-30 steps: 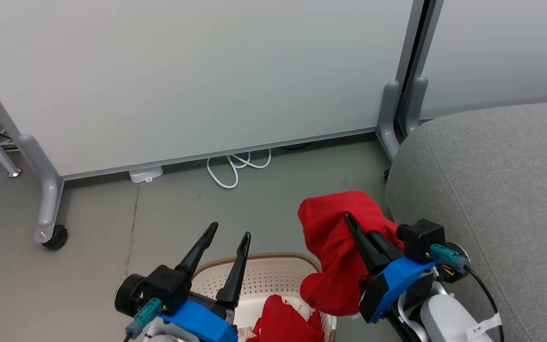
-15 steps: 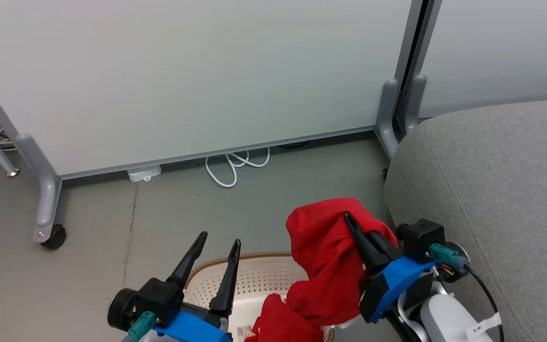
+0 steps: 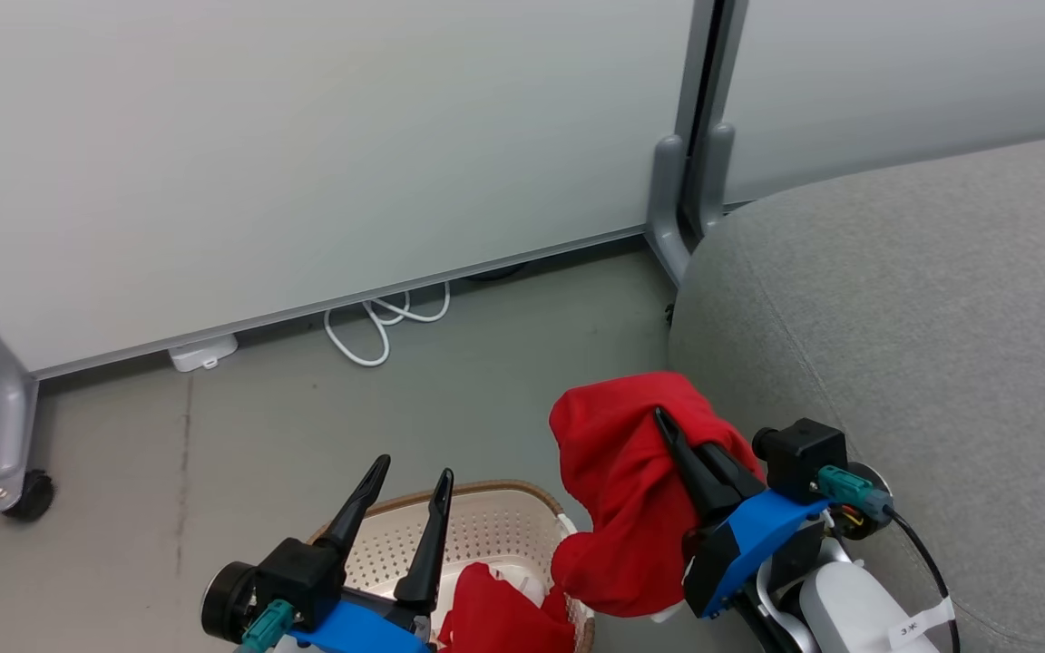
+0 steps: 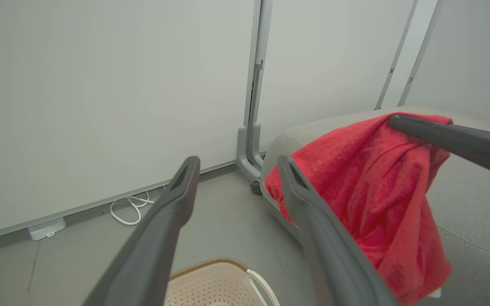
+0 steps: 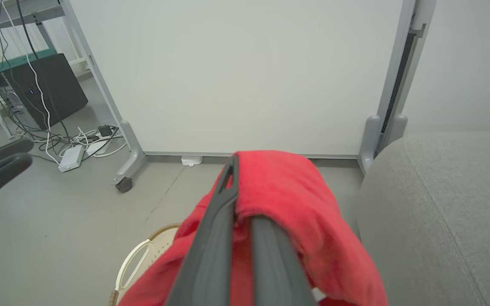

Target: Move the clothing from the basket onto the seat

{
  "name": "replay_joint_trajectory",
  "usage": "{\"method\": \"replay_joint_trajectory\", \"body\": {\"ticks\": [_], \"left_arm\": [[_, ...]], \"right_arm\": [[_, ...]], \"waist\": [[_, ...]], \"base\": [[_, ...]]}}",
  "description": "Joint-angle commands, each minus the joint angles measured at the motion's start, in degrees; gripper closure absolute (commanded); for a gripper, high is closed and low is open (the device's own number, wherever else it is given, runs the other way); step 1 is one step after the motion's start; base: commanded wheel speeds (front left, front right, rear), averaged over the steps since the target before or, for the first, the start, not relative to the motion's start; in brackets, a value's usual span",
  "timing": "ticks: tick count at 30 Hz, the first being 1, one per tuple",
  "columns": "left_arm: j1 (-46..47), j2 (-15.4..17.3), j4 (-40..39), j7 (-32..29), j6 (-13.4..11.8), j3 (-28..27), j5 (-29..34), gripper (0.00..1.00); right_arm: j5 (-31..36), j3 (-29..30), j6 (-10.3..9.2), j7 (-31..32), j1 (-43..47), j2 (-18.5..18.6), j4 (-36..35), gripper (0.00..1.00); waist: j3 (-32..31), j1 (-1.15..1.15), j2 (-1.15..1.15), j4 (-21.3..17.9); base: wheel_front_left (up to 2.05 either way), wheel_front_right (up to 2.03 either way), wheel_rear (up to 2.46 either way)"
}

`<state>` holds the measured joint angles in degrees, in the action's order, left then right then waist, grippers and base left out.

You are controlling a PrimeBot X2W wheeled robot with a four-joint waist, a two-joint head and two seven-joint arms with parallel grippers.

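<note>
Beside seat [image 3: 894, 317] | right tool [image 3: 663, 419] clamped on red clothing [image 3: 613, 453] | left tool [image 3: 415, 467] agape, empty, above basket [image 3: 495, 526] | partition panels [image 3: 305, 163] behind

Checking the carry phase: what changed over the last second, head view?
View swung right toward the large light grey upholstered seat: the camera turned, not the scene. The bright red fabric garment in the right gripper now overlaps the seat's edge instead of hanging beside it. The left gripper sank slightly in view. Unchanged: right shut on garment, left open and empty, second red garment in the cream perforated plastic basket.
</note>
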<state>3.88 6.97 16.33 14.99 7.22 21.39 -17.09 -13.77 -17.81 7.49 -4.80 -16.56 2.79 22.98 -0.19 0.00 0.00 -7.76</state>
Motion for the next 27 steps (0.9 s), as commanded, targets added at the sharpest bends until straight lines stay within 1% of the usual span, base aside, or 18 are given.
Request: {"method": "replay_joint_trajectory", "body": {"ticks": [1, 11, 14, 15, 22, 27], "left_arm": [[0.42, 0.26, 0.17, 0.28, 0.42, -0.07, -0.25, 0.00], [1.61, 0.57, 1.63, 0.28, 0.26, -0.93, -0.75, 0.00], [1.82, 0.53, 1.90, 0.29, 0.26, -1.53, -0.66, 0.00], [1.82, 0.53, 1.90, 0.29, 0.26, -1.53, -0.66, 0.00], [1.98, 0.49, 1.98, 0.29, 0.26, -2.37, -0.07, 0.00], [1.87, 0.71, 1.87, 0.29, 0.26, -2.38, 0.29, 0.00]], "right_arm": [[-0.33, 0.06, 0.02, -0.21, -0.25, 0.19, 0.01, 1.00], [-0.48, 0.01, 0.02, -0.49, -0.59, 0.18, 0.23, 1.00], [-0.50, 0.26, 0.01, -0.55, -0.38, 0.18, 0.17, 1.00], [-0.50, 0.26, 0.01, -0.55, -0.38, 0.18, 0.17, 1.00], [-0.86, 0.66, 0.02, -1.00, 0.53, 0.17, 0.19, 1.00], [-0.79, 1.16, 0.02, -1.18, 1.06, 0.17, 0.46, 1.00]], "waist": [[0.38, 0.00, 0.00, -2.98], [1.67, 0.00, 0.00, -12.45], [1.92, 0.00, 0.00, -14.65], [1.92, 0.00, 0.00, -14.65], [2.53, 0.00, 0.00, -18.29], [2.66, 0.00, 0.00, -19.64]], "base": [[0.00, 0.00, 0.00], [0.00, 0.00, 0.00], [0.00, 0.00, 0.00], [0.00, 0.00, 0.00], [0.00, 0.00, 0.00], [0.00, 0.00, 0.00]]}}
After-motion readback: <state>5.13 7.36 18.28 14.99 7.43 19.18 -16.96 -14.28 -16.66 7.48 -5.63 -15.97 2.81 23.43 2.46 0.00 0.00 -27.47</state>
